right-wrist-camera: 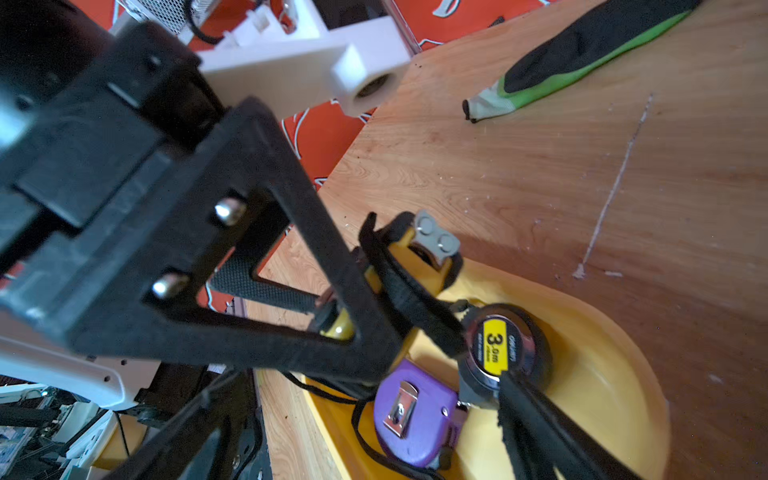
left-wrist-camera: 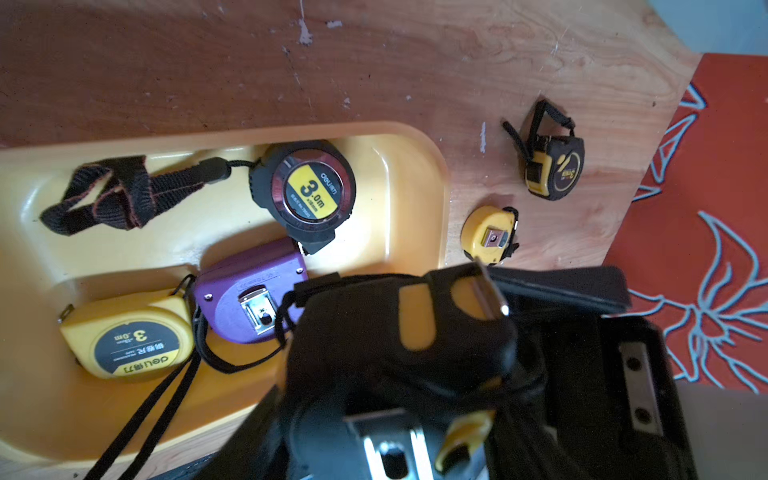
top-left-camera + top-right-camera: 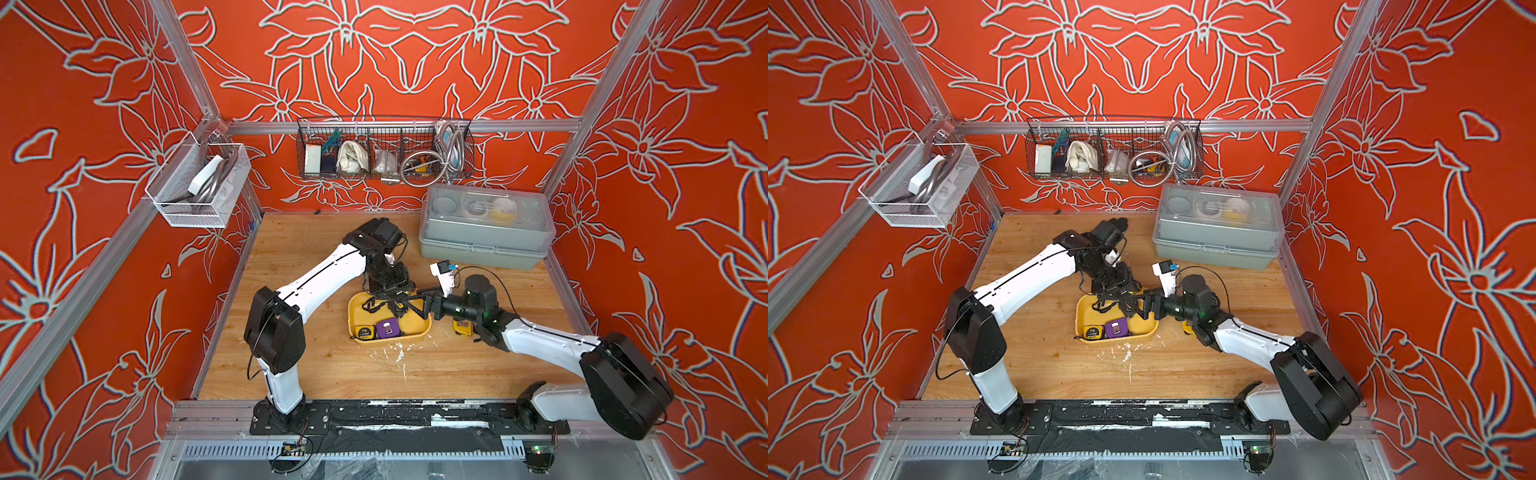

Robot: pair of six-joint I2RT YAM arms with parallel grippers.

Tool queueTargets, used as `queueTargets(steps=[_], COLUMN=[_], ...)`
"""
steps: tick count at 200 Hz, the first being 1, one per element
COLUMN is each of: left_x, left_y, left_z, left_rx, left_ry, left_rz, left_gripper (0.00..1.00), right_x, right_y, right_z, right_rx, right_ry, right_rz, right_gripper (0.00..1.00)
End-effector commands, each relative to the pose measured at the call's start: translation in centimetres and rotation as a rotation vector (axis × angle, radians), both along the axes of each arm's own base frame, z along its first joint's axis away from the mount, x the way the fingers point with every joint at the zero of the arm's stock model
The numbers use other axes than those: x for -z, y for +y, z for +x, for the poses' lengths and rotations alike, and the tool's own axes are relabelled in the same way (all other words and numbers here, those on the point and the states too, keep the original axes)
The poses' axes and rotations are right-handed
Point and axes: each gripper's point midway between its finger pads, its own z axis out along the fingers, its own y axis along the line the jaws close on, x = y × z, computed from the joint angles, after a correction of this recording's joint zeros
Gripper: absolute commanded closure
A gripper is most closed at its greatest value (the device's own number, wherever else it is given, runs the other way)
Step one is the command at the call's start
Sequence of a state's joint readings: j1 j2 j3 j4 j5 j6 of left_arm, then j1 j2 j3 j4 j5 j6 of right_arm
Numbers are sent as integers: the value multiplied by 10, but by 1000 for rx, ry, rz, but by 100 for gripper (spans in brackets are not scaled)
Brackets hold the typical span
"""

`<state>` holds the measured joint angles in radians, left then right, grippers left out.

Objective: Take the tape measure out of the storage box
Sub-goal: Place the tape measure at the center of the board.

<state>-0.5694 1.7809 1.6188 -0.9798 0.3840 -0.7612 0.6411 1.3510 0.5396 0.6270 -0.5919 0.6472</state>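
Left end effector (image 2: 428,357) gripping black-and-yellow tape measure (image 2: 395,324), hanging it over yellow storage box (image 3: 415,326). Right end effector (image 3: 401,305) moving spread wide beside it. Guessing it's handling dense, rigid, rubber-grippy; pinching hard case is looking safer than floppy wrist strap (image 1: 411,291).

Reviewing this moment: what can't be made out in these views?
- Held tape measure: blurred close-up in left wrist view. In both top views the left gripper and right gripper mostly cover it.
- Grey case contents: both top views, blurred behind the clear lid.
- Yellow tape measure on the table: both top views, mostly under the right arm.
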Motion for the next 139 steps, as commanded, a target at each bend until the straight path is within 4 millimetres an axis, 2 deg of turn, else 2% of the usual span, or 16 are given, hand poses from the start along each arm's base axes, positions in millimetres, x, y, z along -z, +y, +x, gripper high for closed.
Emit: queueTargets(steps=[1,24,59,109,116,128,139], left_x=[-23,-23,-24,-25,-26,-28,-29], left_y=[-6,-5,-9,-5,-6,-8,-5], left_z=[1,0,-1,-4,-4,-6,-5], left_rx=[-25,-38,-43,-27,-16,7,16], left_ry=[-34,-32,-16,-31,-30,-37,-56], left_rz=[-74,-82,-111,-99,-105,-116,-98], left_gripper=[52,52,52,50,49,42,23], right_x=[-22,-21,-24,-28,-27,-22,-19], right_y=[8,15,27,34,34,33,34], right_z=[14,24,35,36,35,34,31], right_rx=[61,93,95,67,62,58,39], right_ry=[-45,-26,-13,-19,-26,-16,-15], right_rz=[85,100,163,185,176,142,105], right_gripper=[8,14,30,83,88,89,89])
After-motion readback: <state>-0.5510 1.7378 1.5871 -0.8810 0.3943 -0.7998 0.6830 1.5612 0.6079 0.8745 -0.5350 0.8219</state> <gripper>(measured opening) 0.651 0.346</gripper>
